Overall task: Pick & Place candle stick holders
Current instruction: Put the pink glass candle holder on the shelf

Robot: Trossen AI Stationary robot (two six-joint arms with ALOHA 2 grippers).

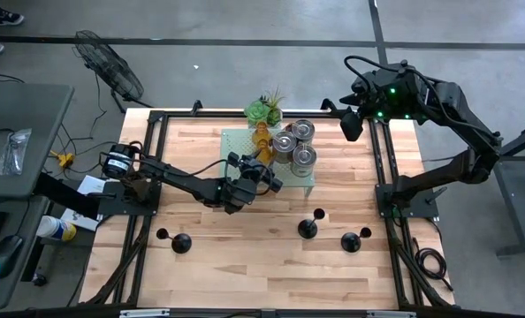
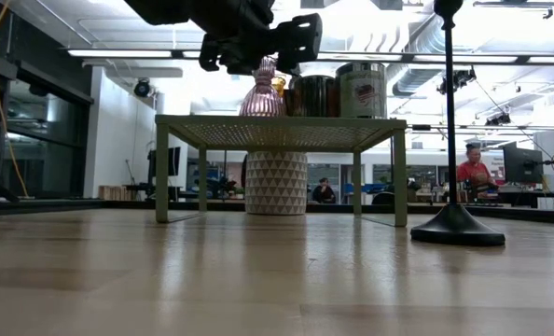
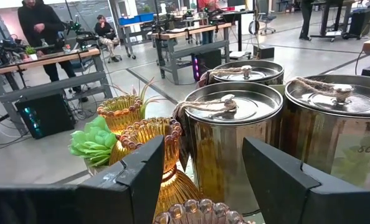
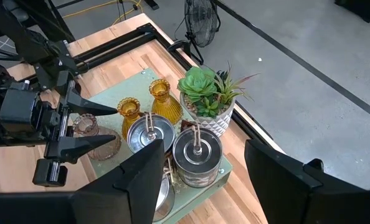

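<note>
While the right arm waits high over the counter's (image 1: pixel 245 256) far right corner, its gripper (image 4: pixel 200 180) with fingers apart and holding nothing, the left gripper (image 1: pixel 264 174) reaches in at the pale green perforated stand (image 1: pixel 236 141) from about eight o'clock. Its fingers (image 3: pixel 141 171) stand apart around empty air, well above the top of the stand, and the right wrist view shows them above a pinkish glass holder (image 4: pixel 88 132) at the stand's near edge. Beyond that holder sit two amber glass holders (image 4: pixel 144 102), and at roughly two o'clock from the gripper stand three silvery cylindrical holders (image 1: pixel 296 146), upright and touching one another, lids tied with twine. A green potted plant (image 1: pixel 264 109) stands at twelve o'clock behind the stand. Three black holders (image 1: pixel 308 227) with round bases and thin stems stand upright along the near part of the counter, well apart from each other and from both arms. Judging by the layout, the left arm is by far the nearer to the cluster on the stand; the pink holder lies below its open fingers, long axis vertical, so the gripper must back off and come down to straddle it.
</note>
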